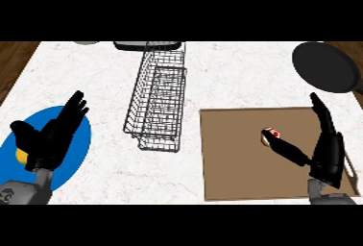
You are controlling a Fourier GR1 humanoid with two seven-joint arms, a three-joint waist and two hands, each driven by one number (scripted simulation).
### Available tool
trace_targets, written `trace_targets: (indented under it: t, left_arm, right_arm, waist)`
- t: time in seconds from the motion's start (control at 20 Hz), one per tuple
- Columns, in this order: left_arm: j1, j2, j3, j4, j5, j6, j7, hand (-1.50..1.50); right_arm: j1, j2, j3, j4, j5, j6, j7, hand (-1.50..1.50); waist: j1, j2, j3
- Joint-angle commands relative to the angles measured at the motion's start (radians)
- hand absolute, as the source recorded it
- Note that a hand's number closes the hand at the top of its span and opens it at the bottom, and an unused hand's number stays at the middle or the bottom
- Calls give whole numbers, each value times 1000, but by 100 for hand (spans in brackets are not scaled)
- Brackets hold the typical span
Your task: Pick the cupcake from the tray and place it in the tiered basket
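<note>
A round blue plate (pixel 78 144) lay on the white marbled counter top (pixel 234 77) at the near left, with a small yellow object (pixel 22 157) showing on its left part. A black round frying pan (pixel 327 66) sat at the far right corner. At the far edge stood a dark oblong object (pixel 135 45) and, left of it, a grey rounded object (pixel 86 42), both cut off.

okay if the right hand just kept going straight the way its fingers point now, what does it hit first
Probably the black pan. The right hand is open over the brown tray, fingers aimed up the view toward it; the cupcake sits beside the thumb, off that line. Height is unclear.
</note>
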Motion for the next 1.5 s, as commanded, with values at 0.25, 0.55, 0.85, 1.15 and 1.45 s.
trace_targets:
  t: [0.25,0.55,0.85,1.15,1.45]
  left_arm:
    - [-1,3,6,-22,2,-4,16,0]
    - [-10,-17,-4,-17,-14,7,21,0]
    - [79,-29,12,-48,-7,-40,-19,0]
    - [5,-22,63,-43,-20,-47,49,0]
    - [4,-35,98,-51,-36,-75,77,0]
  right_arm:
    - [22,-260,131,-58,268,409,462,-150]
    - [-118,-231,243,-255,219,764,852,-150]
    - [-313,-54,277,-260,300,868,1174,-150]
    - [-250,23,267,-116,393,783,1091,-150]
    - [-200,22,198,38,433,746,931,-150]
  waist:
    - [9,-1,-7]
    - [15,0,-1]
    - [18,1,4]
    - [6,4,5]
    - [5,5,6]
